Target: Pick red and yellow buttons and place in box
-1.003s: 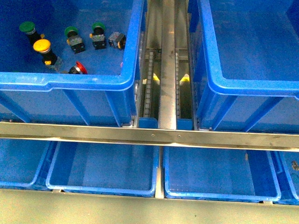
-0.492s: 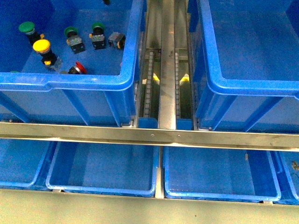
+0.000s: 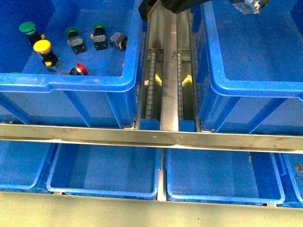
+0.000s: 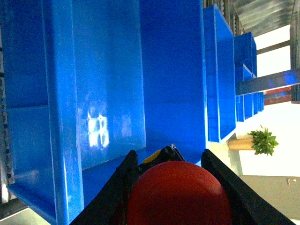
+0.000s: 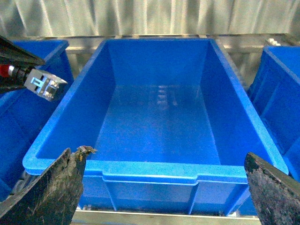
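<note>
My left gripper is shut on a red button, whose round cap fills the space between the black fingers. In the front view the button's grey body shows at the top edge, above the box, the deep blue crate on the right. In the right wrist view the same button body hangs beside the box's left rim. The box holds nothing. My right gripper stands open, facing the box's near rim. A yellow button and another red button lie in the left crate.
The left crate also holds green-capped switches and a loose grey switch body. A metal roller rail runs between the two crates. A steel bar crosses in front, with shallow blue trays below.
The left arm's dark bulk and the held button's grey body have come into the top of the front view, over the rail and the right crate. The buttons in the left crate have not moved.
</note>
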Action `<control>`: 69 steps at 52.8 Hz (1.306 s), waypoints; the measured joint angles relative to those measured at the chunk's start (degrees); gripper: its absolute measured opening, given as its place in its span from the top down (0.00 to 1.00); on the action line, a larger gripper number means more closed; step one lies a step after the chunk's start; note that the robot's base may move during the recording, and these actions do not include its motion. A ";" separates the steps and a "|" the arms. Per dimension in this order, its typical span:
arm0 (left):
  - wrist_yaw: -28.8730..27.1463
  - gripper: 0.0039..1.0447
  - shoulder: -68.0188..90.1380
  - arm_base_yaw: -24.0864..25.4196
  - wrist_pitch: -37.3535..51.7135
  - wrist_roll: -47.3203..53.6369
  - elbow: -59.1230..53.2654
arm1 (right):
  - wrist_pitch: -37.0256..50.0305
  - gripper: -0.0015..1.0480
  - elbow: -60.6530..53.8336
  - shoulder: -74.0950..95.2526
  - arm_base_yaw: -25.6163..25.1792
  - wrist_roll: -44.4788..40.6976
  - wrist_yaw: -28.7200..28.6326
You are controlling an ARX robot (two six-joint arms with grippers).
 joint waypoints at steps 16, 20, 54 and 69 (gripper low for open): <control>-1.62 0.68 1.25 -3.37 -1.44 0.50 0.11 | 16.81 0.06 10.34 43.91 15.26 -10.67 -12.98; -2.29 0.68 1.49 -4.04 -1.66 0.48 0.35 | 23.26 0.06 12.37 51.65 16.04 -15.02 -15.28; -3.30 0.68 1.92 -6.01 -2.16 0.22 1.64 | 41.97 0.06 23.91 79.41 11.08 -38.84 -19.23; -3.17 0.68 1.90 -6.12 -2.16 0.13 1.64 | 44.81 0.06 27.56 84.85 11.06 -43.06 -18.91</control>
